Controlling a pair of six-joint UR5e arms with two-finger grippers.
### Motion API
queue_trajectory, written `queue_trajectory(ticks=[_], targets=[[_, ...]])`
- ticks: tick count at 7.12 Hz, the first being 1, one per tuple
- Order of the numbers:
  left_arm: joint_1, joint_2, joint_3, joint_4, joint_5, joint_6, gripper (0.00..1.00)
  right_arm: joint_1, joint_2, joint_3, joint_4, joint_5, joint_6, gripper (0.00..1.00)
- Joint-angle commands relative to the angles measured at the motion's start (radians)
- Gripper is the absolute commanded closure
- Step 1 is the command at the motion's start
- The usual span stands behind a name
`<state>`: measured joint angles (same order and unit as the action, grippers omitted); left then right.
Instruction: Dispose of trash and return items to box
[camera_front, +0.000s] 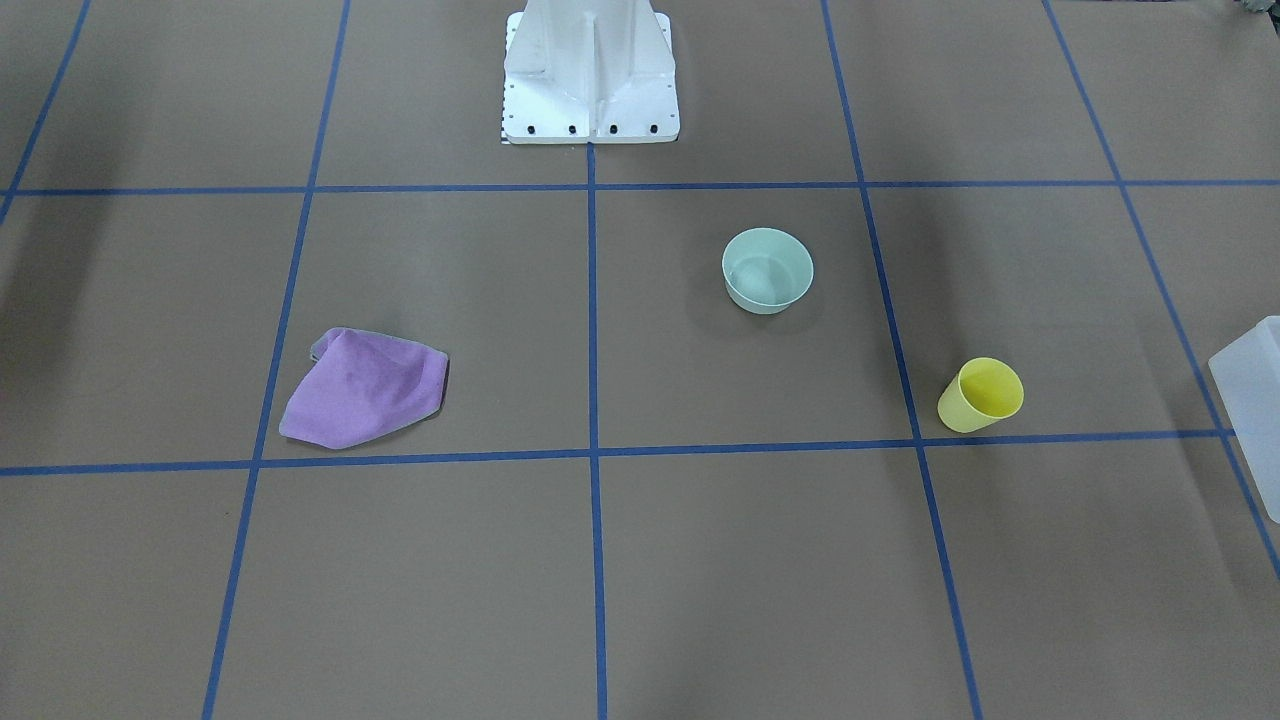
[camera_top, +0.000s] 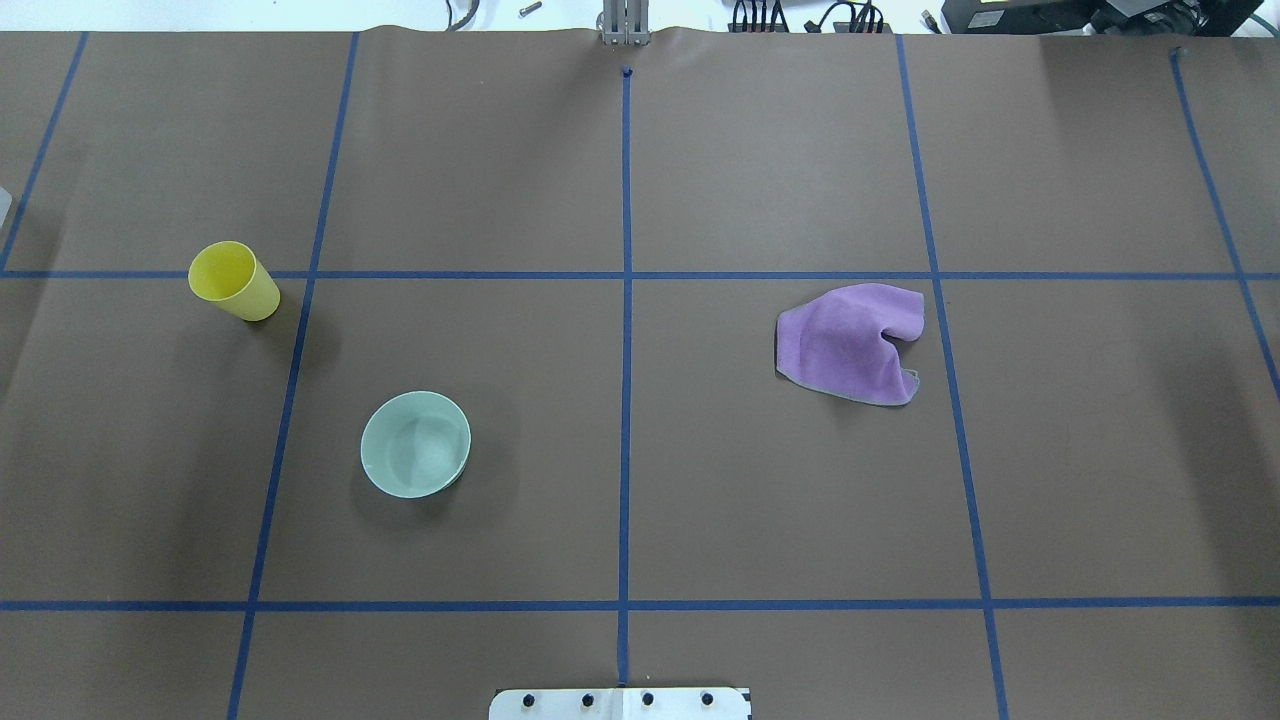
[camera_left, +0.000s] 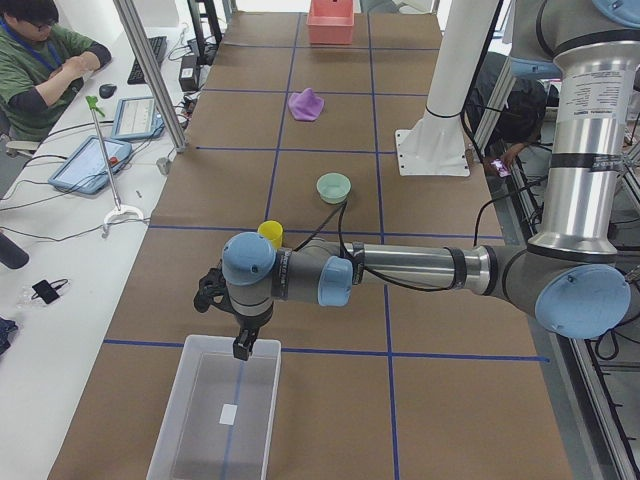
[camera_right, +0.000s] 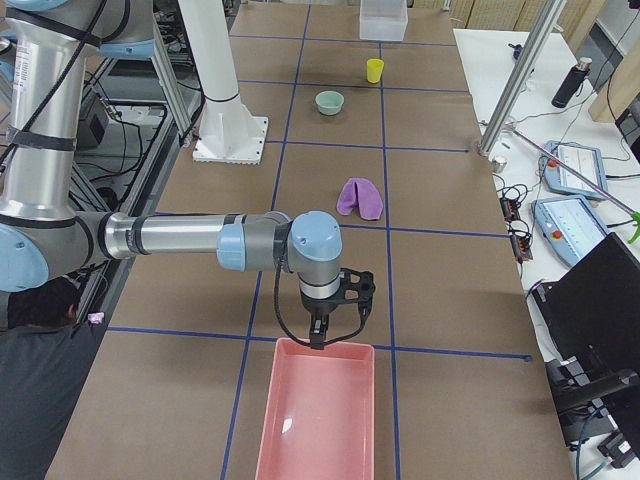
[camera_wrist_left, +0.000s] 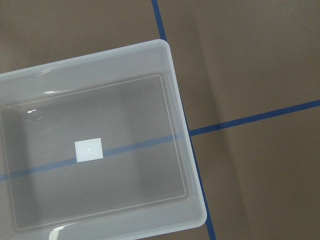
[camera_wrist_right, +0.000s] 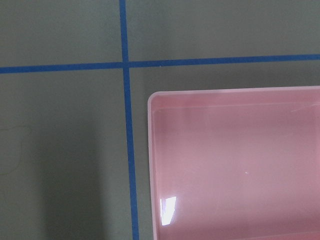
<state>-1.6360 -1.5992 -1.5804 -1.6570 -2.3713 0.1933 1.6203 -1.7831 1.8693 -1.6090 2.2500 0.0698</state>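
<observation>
A yellow cup (camera_front: 982, 395) and a pale green bowl (camera_front: 767, 270) stand upright on the brown table. A purple cloth (camera_front: 362, 388) lies crumpled on the other half. The translucent box (camera_left: 215, 440) sits at the table's left end, holding only a white label (camera_wrist_left: 88, 149). My left gripper (camera_left: 243, 345) hangs over the box's rim. My right gripper (camera_right: 318, 335) hangs over the rim of a pink bin (camera_right: 318, 420). Both show only in the side views, so I cannot tell whether they are open or shut.
The white metal stand (camera_front: 590, 75) rises at the robot's side of the table. Blue tape lines grid the brown cover. An operator (camera_left: 45, 60) sits at a desk with tablets beyond the far edge. The pink bin (camera_wrist_right: 235, 165) holds nothing.
</observation>
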Motion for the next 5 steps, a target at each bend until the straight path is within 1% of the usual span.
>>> queue_trajectory(ticks=[1, 2, 3, 4, 5], targets=[[-0.002, 0.043, -0.056, 0.002, 0.0, 0.0, 0.01, -0.008, 0.013, -0.001, 0.006, 0.002, 0.004, 0.0], [0.002, 0.067, -0.087, -0.001, 0.004, -0.001, 0.01, -0.008, 0.013, -0.004, 0.006, 0.002, 0.005, 0.0], [0.002, 0.058, -0.087, -0.012, 0.003, 0.0, 0.01, -0.008, 0.014, -0.001, 0.006, 0.002, 0.007, 0.0], [0.001, 0.059, -0.096, -0.07, 0.003, 0.0, 0.01, -0.01, 0.014, 0.004, 0.042, 0.002, 0.007, 0.0], [0.001, 0.055, -0.09, -0.189, 0.001, -0.005, 0.01, -0.01, 0.014, 0.001, 0.157, 0.006, 0.01, 0.0]])
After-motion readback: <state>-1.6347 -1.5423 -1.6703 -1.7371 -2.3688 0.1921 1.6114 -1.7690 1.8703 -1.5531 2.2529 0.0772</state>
